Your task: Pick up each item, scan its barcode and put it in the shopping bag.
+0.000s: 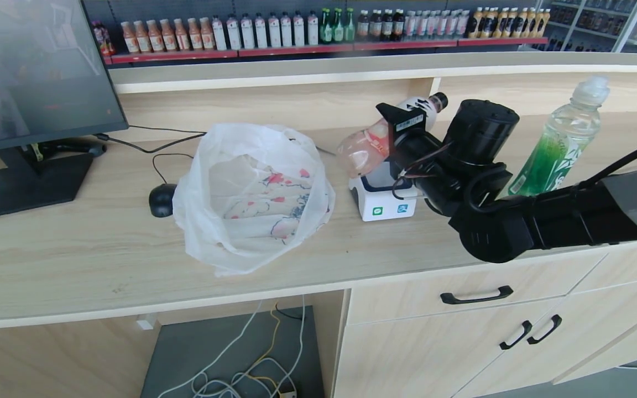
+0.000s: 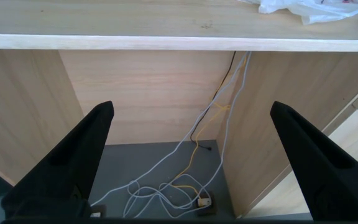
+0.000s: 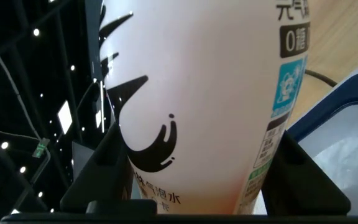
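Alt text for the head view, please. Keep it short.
The right arm's jaws hold a pink bottle tilted above the white scanner on a wooden counter. An open white shopping bag sits to the scanner's left, and a green bottle stands to its right.

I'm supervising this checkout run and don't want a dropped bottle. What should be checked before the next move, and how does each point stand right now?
1. Grip: right pincer shut on the pink bottle: ok.
2. Position: pink bottle held tilted above the scanner: ok.
3. Barcode turned toward the scanner: cannot tell.
4. Shopping bag mouth open on the counter: ok.
5. Left pincer open, below the counter edge, away from the bag: ok.
6. Green bottle upright beside the right arm; clearance: cannot tell.
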`<state>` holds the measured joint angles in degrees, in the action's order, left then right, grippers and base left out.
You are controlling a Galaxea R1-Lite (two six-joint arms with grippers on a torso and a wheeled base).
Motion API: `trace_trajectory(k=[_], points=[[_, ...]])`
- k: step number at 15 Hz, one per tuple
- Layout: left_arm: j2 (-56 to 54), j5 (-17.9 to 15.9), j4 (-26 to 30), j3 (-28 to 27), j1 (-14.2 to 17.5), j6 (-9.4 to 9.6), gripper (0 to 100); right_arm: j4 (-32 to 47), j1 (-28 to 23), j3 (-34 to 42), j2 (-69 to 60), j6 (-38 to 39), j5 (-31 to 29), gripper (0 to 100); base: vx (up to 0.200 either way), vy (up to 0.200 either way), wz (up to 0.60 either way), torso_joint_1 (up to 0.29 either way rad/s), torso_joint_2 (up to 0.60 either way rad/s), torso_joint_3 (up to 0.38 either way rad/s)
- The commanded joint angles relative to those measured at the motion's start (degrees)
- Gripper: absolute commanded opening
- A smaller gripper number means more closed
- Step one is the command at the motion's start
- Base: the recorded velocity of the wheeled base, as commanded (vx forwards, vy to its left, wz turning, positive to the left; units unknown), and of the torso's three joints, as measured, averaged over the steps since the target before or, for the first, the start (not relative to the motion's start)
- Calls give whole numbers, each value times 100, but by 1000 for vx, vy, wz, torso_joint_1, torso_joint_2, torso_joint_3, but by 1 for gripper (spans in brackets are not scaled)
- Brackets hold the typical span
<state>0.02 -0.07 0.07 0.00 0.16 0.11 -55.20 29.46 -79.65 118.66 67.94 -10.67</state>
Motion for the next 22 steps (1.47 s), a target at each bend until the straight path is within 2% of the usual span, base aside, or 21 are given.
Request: trace_trajectory(k=[1,10,22], points=[[-2,-1,1,0,2,-2,100,0,-20,-6,52,0,-14,0,0,0,0,0,0,0],[-2,-1,1,0,2,7,100,-17,-195,213,140,9,-50,0,0,0,0,0,0,0],[-2,-1,1,0,2,7,100,-8,-310,29,183,-9,-32,0,0,0,0,0,0,0]])
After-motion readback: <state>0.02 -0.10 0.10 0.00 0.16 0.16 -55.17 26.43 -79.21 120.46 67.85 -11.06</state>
